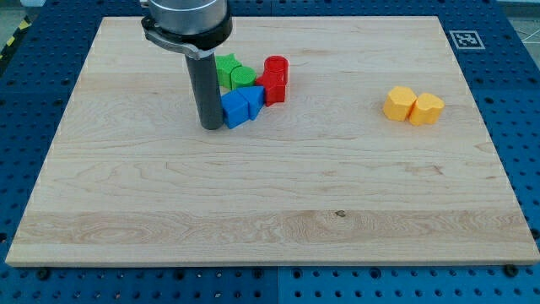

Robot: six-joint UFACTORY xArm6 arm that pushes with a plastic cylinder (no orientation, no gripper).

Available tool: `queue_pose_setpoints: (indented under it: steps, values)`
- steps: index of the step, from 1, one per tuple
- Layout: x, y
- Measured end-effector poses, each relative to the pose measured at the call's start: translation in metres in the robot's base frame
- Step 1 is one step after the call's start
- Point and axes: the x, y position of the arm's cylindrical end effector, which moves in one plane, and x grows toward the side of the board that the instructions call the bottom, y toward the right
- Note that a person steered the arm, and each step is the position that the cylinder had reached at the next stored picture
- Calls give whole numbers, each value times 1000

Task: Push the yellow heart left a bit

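Observation:
Two yellow blocks sit side by side, touching, at the board's right. The right one [426,109] has a notched top and looks like the yellow heart. The left one [399,103] is a many-sided block. My tip [211,127] rests on the board far to the view's left of them, touching the left side of a blue block [234,110]. The rod rises straight up from the tip to the arm's head at the view's top.
Beside my tip is a cluster: two blue blocks [251,101], two green blocks [228,66] behind them, and two red blocks [275,69] on the cluster's right. The wooden board [270,211] lies on a blue perforated table. A marker tag [466,39] is beyond the board's top right corner.

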Motion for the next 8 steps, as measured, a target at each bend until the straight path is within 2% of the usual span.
queue_pose_setpoints:
  steps: [1, 2, 3, 4, 6, 7, 8]
  values:
    - [1, 0]
    - [29, 3]
    - [59, 64]
    - [60, 154]
    - [41, 306]
    - [17, 358]
    - [-20, 357]
